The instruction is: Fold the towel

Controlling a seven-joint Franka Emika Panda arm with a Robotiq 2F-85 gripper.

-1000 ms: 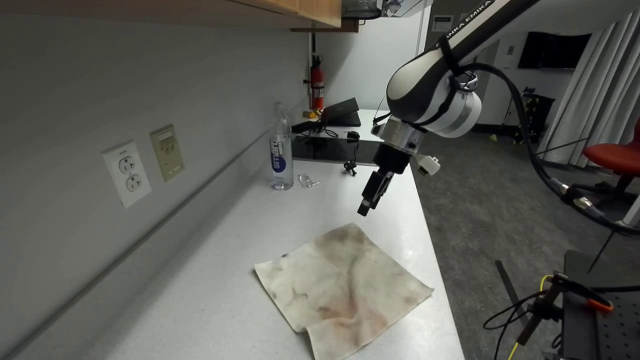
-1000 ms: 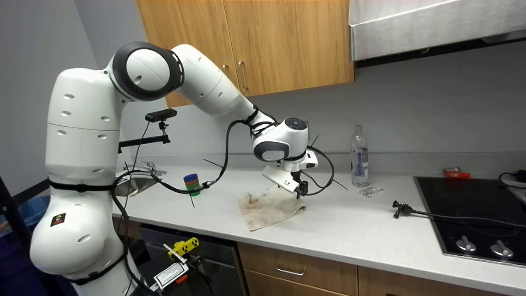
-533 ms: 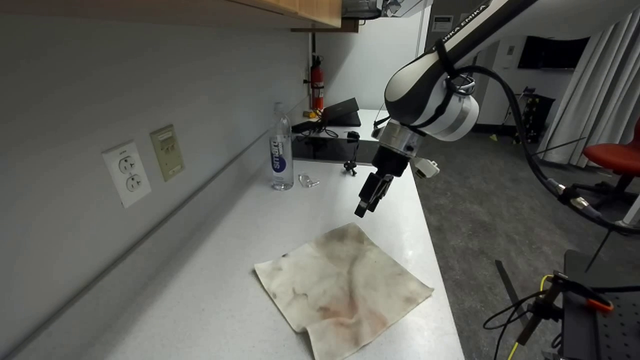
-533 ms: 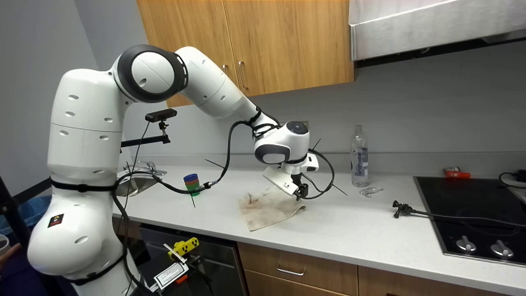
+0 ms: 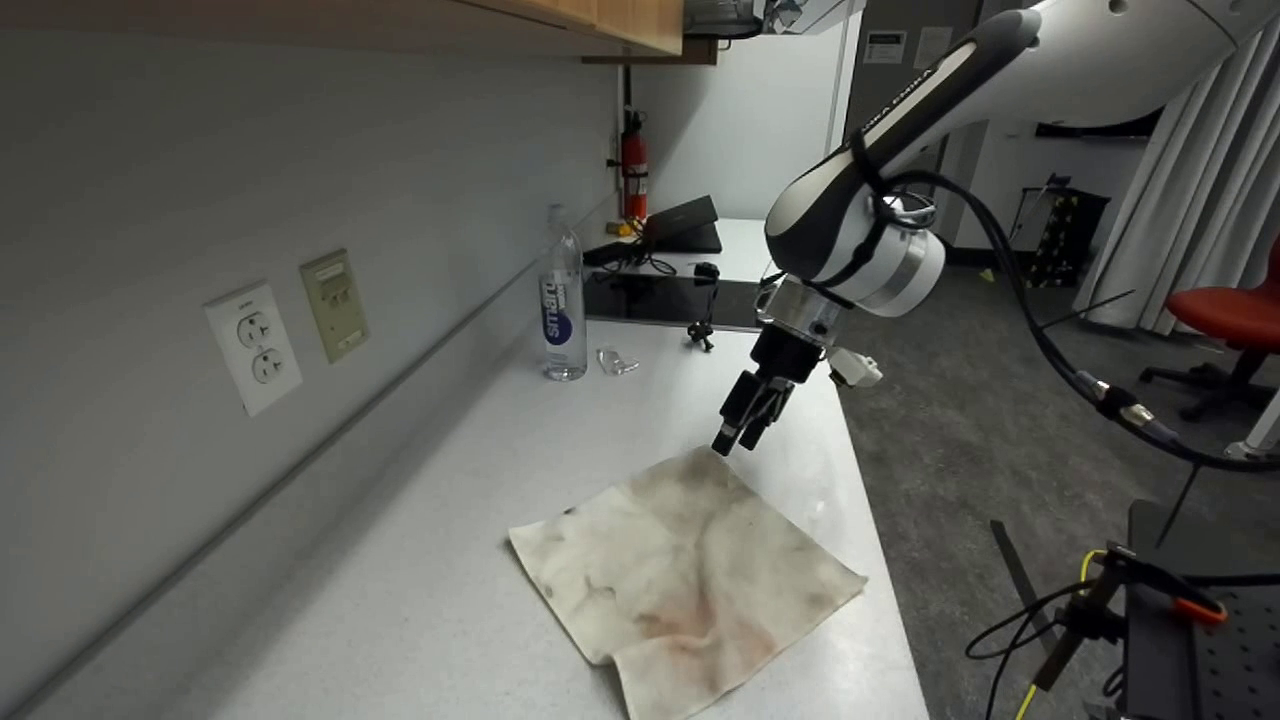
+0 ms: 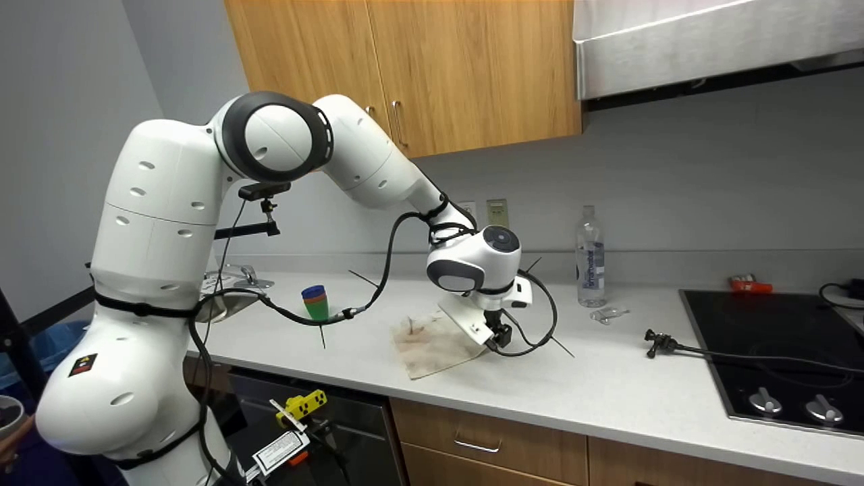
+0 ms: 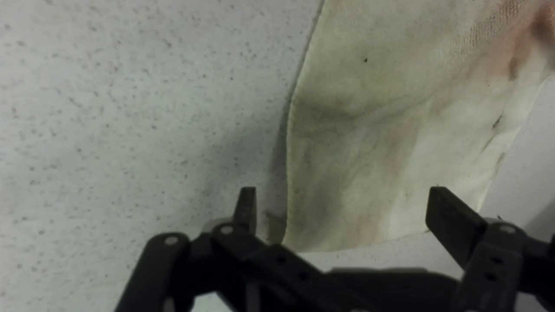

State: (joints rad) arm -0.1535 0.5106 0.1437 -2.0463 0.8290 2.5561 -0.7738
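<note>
Gripper (image 7: 342, 209): jaws spread wide and holding nothing; we see it slanting down at the corner of the towel (image 5: 690, 560) nearest the cooktop (image 6: 776, 337).
Towel: unfolded on the countertop (image 5: 420, 600) and roughly square, so we assign it no long axis; one corner lies near the countertop's front edge, the opposite one points to the back edge.
Fingertips (image 7: 246, 208): in the wrist view, we note one over bare countertop just beside the corner and the other overlapping the towel's margin; whether either touches, we cannot tell.
Corner and gripper: from the gripper, the towel extends away from the cooktop, the corner showing between the fingertips, close to one.
Fold: not begun, as we judge it; the coming grasp probably calls for centring that corner between the jaws before closing, lest they pinch bare countertop alone.
</note>
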